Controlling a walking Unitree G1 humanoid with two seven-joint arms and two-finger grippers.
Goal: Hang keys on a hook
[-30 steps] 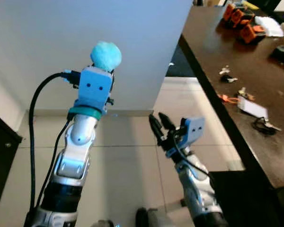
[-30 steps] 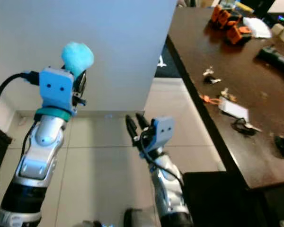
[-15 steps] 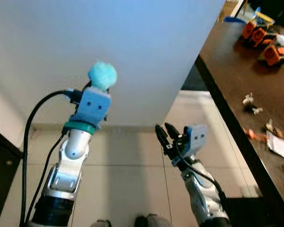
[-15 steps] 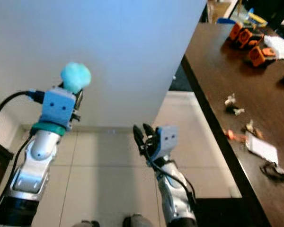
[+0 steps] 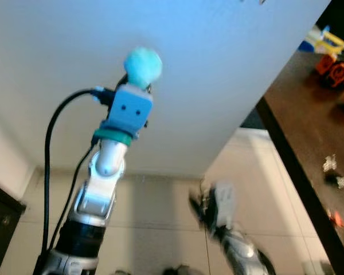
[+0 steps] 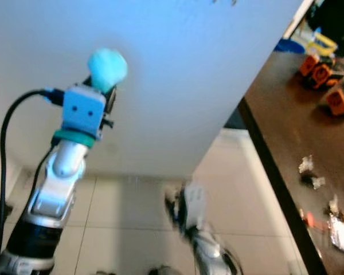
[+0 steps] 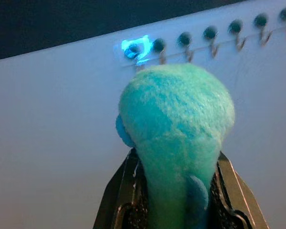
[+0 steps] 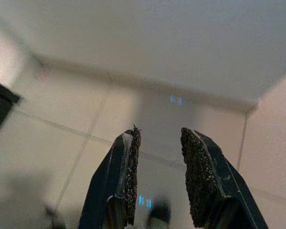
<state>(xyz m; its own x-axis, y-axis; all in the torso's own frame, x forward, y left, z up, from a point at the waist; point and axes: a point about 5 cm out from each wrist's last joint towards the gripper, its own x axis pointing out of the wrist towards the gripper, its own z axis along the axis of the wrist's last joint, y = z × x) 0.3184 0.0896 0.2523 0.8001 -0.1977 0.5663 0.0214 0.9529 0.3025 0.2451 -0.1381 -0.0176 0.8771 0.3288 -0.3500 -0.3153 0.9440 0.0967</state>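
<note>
My left gripper (image 7: 176, 168) is shut on a fluffy teal pom-pom keychain (image 5: 143, 62), held up high in front of a white wall (image 5: 218, 86). The keys themselves are hidden behind the pom-pom (image 7: 176, 124). In the left wrist view a row of small metal hooks (image 7: 210, 39) runs along the wall just beyond the pom-pom, with a blue glow at one end. My right gripper (image 8: 159, 138) is open and holds nothing. It hangs low over the tiled floor and looks blurred (image 5: 205, 207) in the head view.
A long dark wooden table (image 5: 309, 154) runs along the right, with orange objects (image 5: 333, 70) at its far end and small loose items (image 5: 334, 169) nearer. A dark cabinet corner (image 5: 1, 213) stands at the lower left. Beige floor tiles (image 5: 160, 229) lie below.
The head view has tilted upward, showing more wall. My left arm has lifted the pom-pom higher toward the wall. The right arm sits lower in the picture and is now blurred.
</note>
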